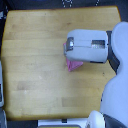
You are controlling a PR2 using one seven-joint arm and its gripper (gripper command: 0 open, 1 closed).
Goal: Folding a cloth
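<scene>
Pale wooden table (35, 60) fills most of the view, grain running left to right – dark floor (50, 4) beyond its far edge. Pink cloth (74, 65) lies right of centre, mostly under the white arm (90, 46); gripper hidden – cannot tell its opening

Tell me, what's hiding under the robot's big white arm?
The pink cloth pokes out beneath the arm, lying on the wooden table. The arm covers most of it, and the gripper too, so its shape stays hidden.

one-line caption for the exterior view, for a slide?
Robot arm's white tool over a small pink-magenta cloth on the wooden tabletop, most of the cloth hidden beneath the arm.
</scene>
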